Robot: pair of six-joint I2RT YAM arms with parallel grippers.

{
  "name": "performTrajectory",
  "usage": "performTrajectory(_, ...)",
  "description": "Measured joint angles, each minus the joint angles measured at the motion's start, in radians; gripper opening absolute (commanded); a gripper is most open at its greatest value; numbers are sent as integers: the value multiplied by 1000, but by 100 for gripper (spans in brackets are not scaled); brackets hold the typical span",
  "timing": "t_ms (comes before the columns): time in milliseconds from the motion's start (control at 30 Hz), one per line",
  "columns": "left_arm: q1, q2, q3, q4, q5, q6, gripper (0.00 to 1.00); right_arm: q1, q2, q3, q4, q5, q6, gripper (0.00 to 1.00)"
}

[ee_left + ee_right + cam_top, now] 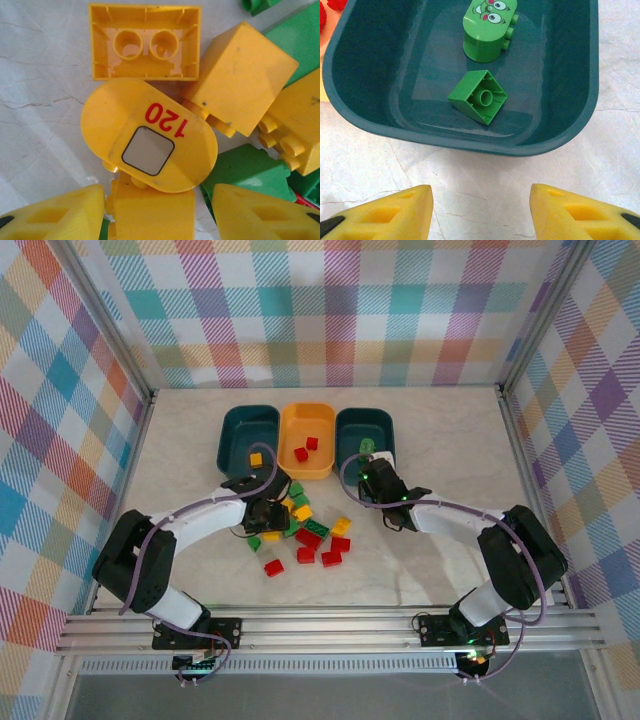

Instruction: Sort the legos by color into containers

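Left wrist view showed the left gripper [157, 220] spread wide and empty over a rounded yellow lego [150, 135] among the loose legos [310, 535]. It looked light, hard and slippery, so its straight sides seemed best to pinch. The right gripper [480, 210] gaped empty too.

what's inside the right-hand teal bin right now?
In the teal bin: a rounded green brick with a printed face, and a small green brick lying hollow side up. The bin's far end is cut off in the right wrist view.
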Motion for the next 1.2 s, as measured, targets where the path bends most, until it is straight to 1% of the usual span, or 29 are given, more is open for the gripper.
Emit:
performTrajectory(333, -10, -85, -39, -24, 29, 18, 62, 0, 0, 0, 0, 0, 7, 54)
performTrajectory(433, -11, -81, -39, -24, 34, 19, 57, 0, 0, 0, 0, 0, 10, 54)
performTrajectory(500, -11, -72, -39, -23, 36, 21, 52, 0, 0, 0, 0, 0, 10, 54)
performTrajectory(567, -11, -64, -47, -20, 37, 22, 50, 0, 0, 0, 0, 0, 10, 54)
performTrajectory(733, -12, -61, -58, -19, 36, 22, 51, 0, 0, 0, 0, 0, 11, 54)
performTrajectory(967, -12, -44, -56, 11, 35, 25, 59, 0, 0, 0, 0, 0, 10, 55)
performTrajectory(1200, -12, -6, -33, 10, 36, 27, 61, 0, 1, 0, 0, 0, 11, 55)
